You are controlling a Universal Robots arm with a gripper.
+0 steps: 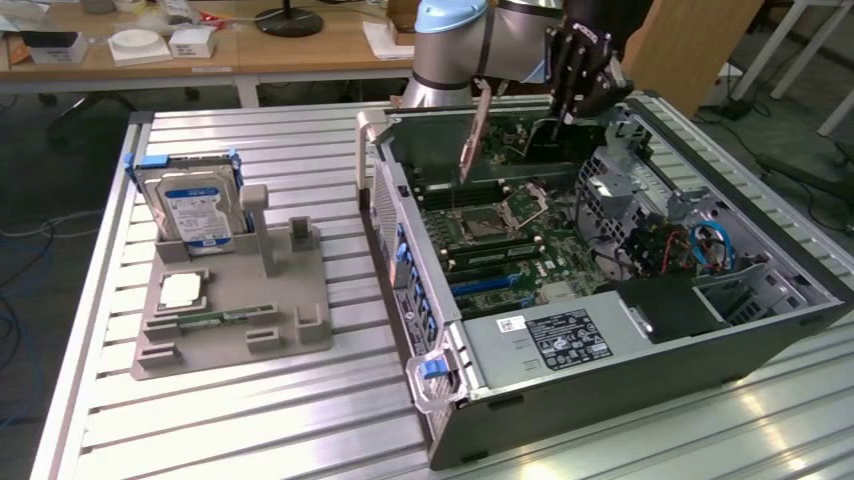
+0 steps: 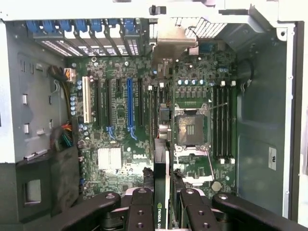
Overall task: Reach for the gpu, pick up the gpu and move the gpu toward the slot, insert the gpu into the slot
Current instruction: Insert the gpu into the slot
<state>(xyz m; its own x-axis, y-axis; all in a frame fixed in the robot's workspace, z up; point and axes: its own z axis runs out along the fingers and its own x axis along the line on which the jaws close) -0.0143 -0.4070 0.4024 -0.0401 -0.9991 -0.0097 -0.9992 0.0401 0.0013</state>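
1. My gripper (image 2: 163, 204) was drawn in narrow and clamped on the gpu (image 2: 160, 183), with a jaw on each flat face near its upper edge.
2. The gpu hung at 6 o'clock from my gripper, straight below it. It was inside the open computer case (image 1: 641, 385) and, as I judged it, clear above the motherboard (image 1: 527, 245).
3. Its long axis ran roughly 9 to 3 o'clock across the exterior view, with the metal bracket (image 2: 175, 41) end toward the case's rear wall at 9 o'clock.
4. The relation that mattered was with the expansion slots, the blue slot (image 2: 129, 108) among them. They ran parallel to the card's edge and lay at about 6 o'clock from it in the exterior view. I could not tell which slot sat directly under the card.
5. The wrist view gave me the card edge-on against the slot rows, so I could read its sideways offset. The exterior view gave me its flat face and its height above the board.
6. Farthest off, at 9 o'clock in the exterior view, the hard drive (image 1: 194, 210) stood upright in its grey stand (image 1: 254, 310), well apart from the case.
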